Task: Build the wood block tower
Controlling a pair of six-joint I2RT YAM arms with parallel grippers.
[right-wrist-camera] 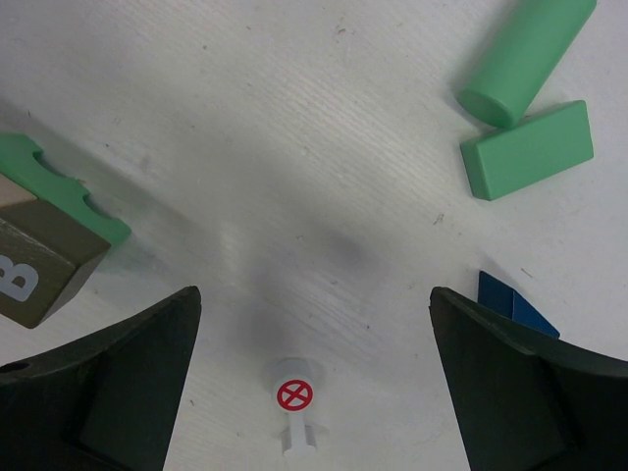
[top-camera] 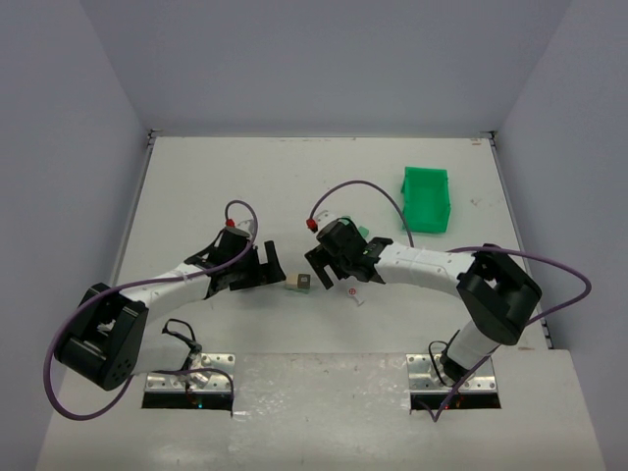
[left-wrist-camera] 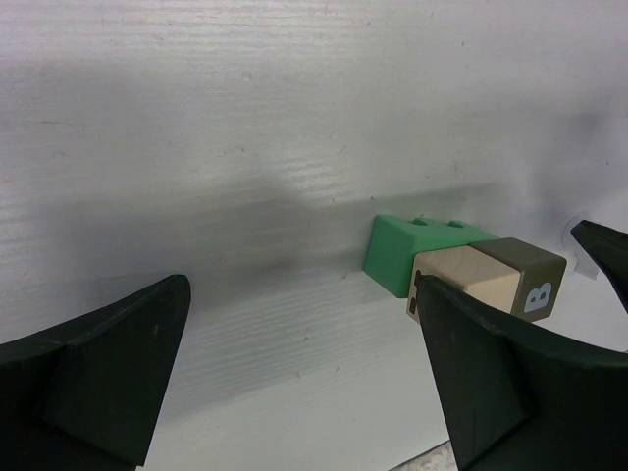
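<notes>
A small cluster of wooden blocks (top-camera: 299,283) lies on the white table between my two grippers. In the left wrist view it shows as a light green notched block (left-wrist-camera: 402,250), a tan cube (left-wrist-camera: 469,280) and an olive block (left-wrist-camera: 530,277) marked B, pressed together. The left gripper (left-wrist-camera: 302,294) is open over bare table, and its right finger (left-wrist-camera: 510,383) stands in front of the tan cube. The right gripper (right-wrist-camera: 314,294) is open and holds nothing. Beside it lie a dark blue wedge (right-wrist-camera: 516,306), a green cylinder (right-wrist-camera: 525,54) and a flat green block (right-wrist-camera: 530,147).
A bright green plastic bin (top-camera: 427,199) stands at the back right. A small white signpost with a red crossed circle (right-wrist-camera: 294,397) lies on the table between the right gripper's fingers. The table's side walls rise left, right and behind.
</notes>
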